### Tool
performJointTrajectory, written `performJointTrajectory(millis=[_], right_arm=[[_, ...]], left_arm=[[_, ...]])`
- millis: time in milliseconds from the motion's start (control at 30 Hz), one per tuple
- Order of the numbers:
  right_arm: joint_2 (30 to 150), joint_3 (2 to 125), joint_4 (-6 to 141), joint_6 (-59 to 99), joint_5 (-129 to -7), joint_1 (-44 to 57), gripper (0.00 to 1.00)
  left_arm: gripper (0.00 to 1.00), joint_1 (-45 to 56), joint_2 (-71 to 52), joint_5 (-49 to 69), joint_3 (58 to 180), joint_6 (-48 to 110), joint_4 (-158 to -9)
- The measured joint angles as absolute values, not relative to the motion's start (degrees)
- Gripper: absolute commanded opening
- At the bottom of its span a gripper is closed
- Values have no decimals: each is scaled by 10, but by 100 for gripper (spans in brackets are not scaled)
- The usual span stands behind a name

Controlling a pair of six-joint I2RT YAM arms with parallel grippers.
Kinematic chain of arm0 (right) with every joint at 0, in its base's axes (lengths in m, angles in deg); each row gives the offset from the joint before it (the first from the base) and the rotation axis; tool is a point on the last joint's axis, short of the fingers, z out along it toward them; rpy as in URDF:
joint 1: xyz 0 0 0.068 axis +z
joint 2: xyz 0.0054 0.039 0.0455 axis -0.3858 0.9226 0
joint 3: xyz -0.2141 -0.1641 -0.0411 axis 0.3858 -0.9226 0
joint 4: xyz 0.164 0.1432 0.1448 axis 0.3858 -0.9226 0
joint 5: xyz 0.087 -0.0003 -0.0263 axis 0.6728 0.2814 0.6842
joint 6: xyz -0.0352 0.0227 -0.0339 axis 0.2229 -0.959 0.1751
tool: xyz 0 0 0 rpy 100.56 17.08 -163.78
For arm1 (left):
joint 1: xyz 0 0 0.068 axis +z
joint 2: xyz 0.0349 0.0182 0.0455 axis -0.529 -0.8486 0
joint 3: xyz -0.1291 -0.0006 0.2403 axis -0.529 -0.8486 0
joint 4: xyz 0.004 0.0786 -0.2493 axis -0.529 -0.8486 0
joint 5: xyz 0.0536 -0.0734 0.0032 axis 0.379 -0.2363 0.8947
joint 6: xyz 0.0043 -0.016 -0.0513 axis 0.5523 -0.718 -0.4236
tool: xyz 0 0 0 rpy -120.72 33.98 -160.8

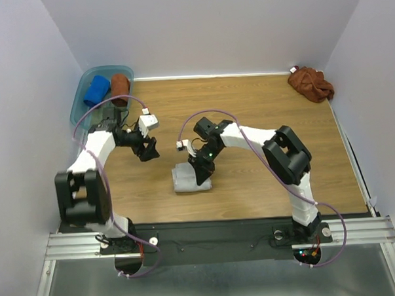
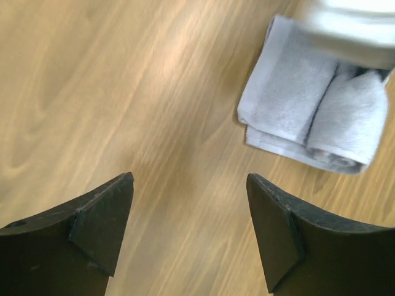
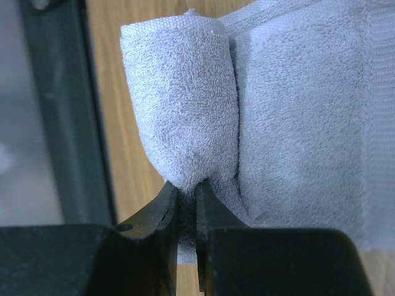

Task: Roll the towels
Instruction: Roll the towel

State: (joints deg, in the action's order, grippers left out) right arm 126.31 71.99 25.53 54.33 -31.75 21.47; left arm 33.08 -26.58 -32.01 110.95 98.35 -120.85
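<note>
The light grey towel (image 1: 184, 179) lies on the wooden table near the front middle, partly rolled from one side. My right gripper (image 1: 204, 175) is down on it. In the right wrist view this gripper (image 3: 188, 188) is shut, pinching the end of the rolled part of the grey towel (image 3: 185, 105). My left gripper (image 1: 147, 150) hovers to the left of the towel, apart from it. Its jaws stand open (image 2: 190, 177) over bare wood, with the grey towel (image 2: 308, 117) ahead to the right. A rust-brown towel (image 1: 311, 83) lies crumpled in the back right corner.
A translucent blue tub (image 1: 80, 94) stands at the back left with a blue roll (image 1: 96, 91) and a brown roll (image 1: 120, 90) inside. White walls close the table on three sides. A black strip and metal rail run along the near edge.
</note>
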Motion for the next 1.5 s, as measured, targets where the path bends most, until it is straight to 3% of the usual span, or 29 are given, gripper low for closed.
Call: performJointTrajectory(millis=[133,300,433,533,733,1033,1133,1200,1233,1267,1367,1400,1500], right_arm=[[1333,788,179,543,-252,193,1],[1404,842,109,531,-175,167,1],[1446,871,71,509,-129,151,1],[1469,886,55,491,-108,143,1],[1491,907,38,471,-91,138,0],[1511,918,27,457,-81,131,1],[1519,923,22,452,-73,128,0],[1526,928,19,449,-69,126,1],[1529,931,17,448,-68,125,4],[1531,933,16,448,-67,124,15],[1534,935,10,448,-65,118,34],[1534,935,9,449,-65,115,45],[1528,935,6,452,-76,108,60]], left_arm=[[88,304,-92,-288,1001,1013,-1160],[96,164,116,-215,849,1073,-1117],[96,17,210,-136,760,1089,-1094],[95,-57,214,-75,742,1083,-1065],[79,-174,115,18,741,1062,-974],[60,-195,-12,91,740,1037,-870],[47,-195,-21,103,738,1034,-848],[32,-195,-31,110,738,1035,-838],[27,-195,-35,112,738,1037,-834],[18,-195,-39,115,738,1038,-831],[8,-195,-46,114,746,1035,-836],[3,-194,-50,109,752,1035,-845],[1,-183,-71,82,791,1031,-892]])
